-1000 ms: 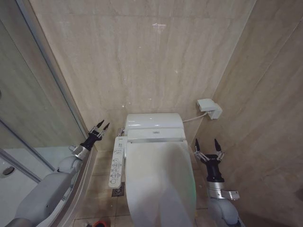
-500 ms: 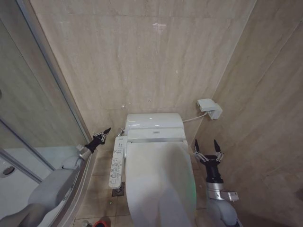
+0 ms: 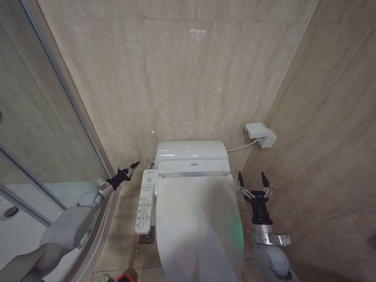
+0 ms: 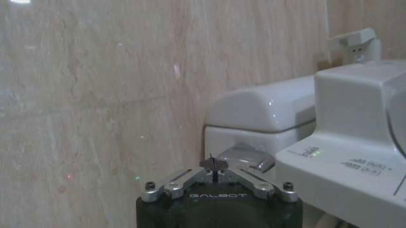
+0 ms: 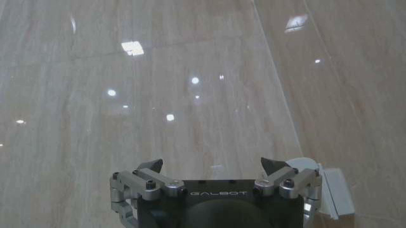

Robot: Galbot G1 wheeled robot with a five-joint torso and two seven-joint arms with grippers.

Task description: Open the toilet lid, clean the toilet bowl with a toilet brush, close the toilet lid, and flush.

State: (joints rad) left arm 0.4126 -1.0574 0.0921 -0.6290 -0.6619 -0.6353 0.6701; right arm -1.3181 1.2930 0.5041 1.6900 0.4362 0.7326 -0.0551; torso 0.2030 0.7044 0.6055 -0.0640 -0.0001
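From the head view, the lid lies shut over the bowl, a long white oval running toward the camera from the tank at the back wall. A button panel runs along the toilet's left side. The left gripper reaches in from the left with its fingers drawn together to a point, holding nothing, its tip just beside the tank's left rear corner and above the panel's far end. The right gripper stands to the right of the lid, near its edge but apart from it, pointing up, its two fingers spread wide and empty. A white box is fixed to the right wall, with a cord running to the toilet. A red holder sits on the floor at the near left, cut by the picture's edge. In the left wrist view, the left gripper has its fingers closed tip to tip, right before a silvery lever on the side of the tank; whether they touch it cannot be told. The panel lies beside it. In the right wrist view, the right gripper faces the tiled wall, fingers well apart, nothing between them, the box close by one side.
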